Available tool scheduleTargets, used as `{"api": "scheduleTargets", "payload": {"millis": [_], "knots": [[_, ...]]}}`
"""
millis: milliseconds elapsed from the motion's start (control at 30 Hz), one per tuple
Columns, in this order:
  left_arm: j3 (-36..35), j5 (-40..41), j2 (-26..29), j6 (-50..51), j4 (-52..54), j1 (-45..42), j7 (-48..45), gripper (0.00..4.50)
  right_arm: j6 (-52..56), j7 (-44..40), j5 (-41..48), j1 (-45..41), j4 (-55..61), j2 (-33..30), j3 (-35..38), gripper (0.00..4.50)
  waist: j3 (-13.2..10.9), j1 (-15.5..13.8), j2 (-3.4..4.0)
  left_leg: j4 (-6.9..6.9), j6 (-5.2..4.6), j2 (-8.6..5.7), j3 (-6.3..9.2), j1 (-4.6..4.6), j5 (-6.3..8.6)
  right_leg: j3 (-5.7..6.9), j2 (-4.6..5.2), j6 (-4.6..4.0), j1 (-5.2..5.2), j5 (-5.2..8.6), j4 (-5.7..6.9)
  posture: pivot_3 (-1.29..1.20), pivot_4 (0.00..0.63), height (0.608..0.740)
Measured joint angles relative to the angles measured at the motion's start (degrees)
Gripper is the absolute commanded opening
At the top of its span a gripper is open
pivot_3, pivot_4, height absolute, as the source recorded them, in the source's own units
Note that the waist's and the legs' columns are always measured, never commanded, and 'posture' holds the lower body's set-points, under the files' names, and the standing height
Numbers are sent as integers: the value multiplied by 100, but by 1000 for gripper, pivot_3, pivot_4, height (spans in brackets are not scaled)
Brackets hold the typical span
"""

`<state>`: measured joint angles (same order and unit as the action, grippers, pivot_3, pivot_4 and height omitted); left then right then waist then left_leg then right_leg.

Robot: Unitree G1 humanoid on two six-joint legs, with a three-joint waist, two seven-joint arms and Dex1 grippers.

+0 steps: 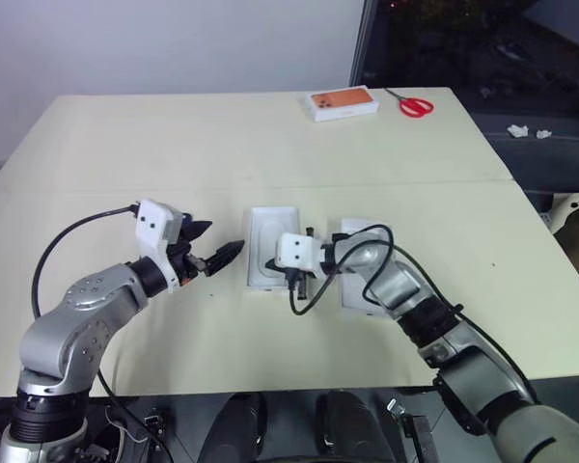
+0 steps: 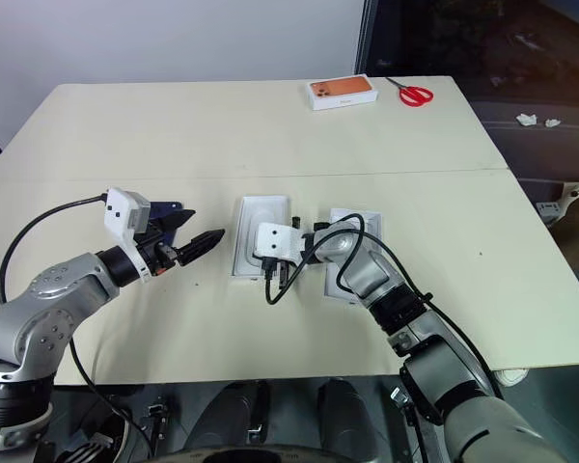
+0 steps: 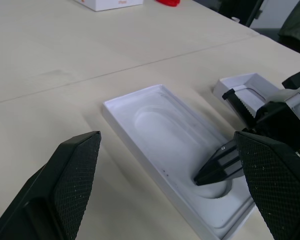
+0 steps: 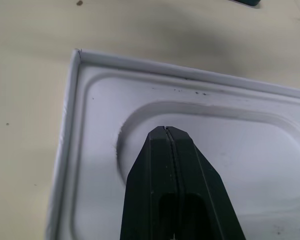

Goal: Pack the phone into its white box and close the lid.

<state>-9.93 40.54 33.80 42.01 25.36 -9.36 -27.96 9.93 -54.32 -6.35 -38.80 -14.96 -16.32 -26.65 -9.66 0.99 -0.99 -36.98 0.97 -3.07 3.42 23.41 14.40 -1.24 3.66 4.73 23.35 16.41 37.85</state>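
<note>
A white insert [image 1: 268, 241] with an oval recess lies at the table's middle. My right gripper [image 4: 165, 130] is shut, its tip pressed down into that recess [image 3: 210, 185] near the insert's near end. Just right of the insert lies a white shallow box piece [image 1: 360, 230], mostly hidden under my right arm; I cannot tell whether it is the white box or the lid. My left gripper [image 1: 215, 243] hovers open to the left of the insert, pointing at it, with nothing between its fingers. A dark blue flat edge, probably the phone [image 2: 172, 206], peeks out behind the left gripper.
A white box with an orange phone picture [image 1: 343, 102] and red scissors [image 1: 415, 104] lie at the table's far right edge. A seam [image 1: 415, 181] runs across the table beyond the insert. A black cable [image 1: 304, 304] loops under my right wrist.
</note>
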Motion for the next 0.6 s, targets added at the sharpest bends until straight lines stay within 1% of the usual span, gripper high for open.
{"api": "scheduleTargets", "payload": {"millis": [67,133,200,333,433,500,600], "knots": [[-5,5,36,1,-2,3,-67,4500,474,76,298,10,164,288,222,11,-1,15,2,1,1,1,-1,1,0,-2,-1,0,5,0,4,0,150,740],[-66,33,72,11,-35,7,-133,4500,730,171,466,-95,297,427,381,11,-2,2,3,1,0,2,0,1,0,-1,-1,0,5,0,5,0,150,740],[-236,126,134,40,-180,17,-208,4500,863,265,537,-241,337,402,577,11,-2,-14,3,0,-1,0,0,1,1,0,1,0,2,0,3,0,150,740],[-692,197,522,154,-734,85,-486,4500,1001,342,654,-332,431,317,891,11,-2,-11,4,2,-2,-1,0,1,1,1,1,0,4,0,2,0,150,740],[-1105,478,730,404,-1217,66,-733,4500,1176,425,727,-332,527,391,931,11,-3,8,4,4,-3,0,1,1,2,1,0,0,8,0,4,0,150,740],[-1260,602,806,490,-1522,34,-886,4500,1268,532,717,-335,570,504,896,11,-3,24,4,7,-3,2,1,1,2,0,-1,0,10,0,5,0,150,740],[-1512,790,985,734,-2333,-106,-1156,4500,1319,783,552,-495,463,882,613,11,-3,54,5,11,0,3,0,2,0,-1,-2,-1,19,0,11,0,150,740]]}}
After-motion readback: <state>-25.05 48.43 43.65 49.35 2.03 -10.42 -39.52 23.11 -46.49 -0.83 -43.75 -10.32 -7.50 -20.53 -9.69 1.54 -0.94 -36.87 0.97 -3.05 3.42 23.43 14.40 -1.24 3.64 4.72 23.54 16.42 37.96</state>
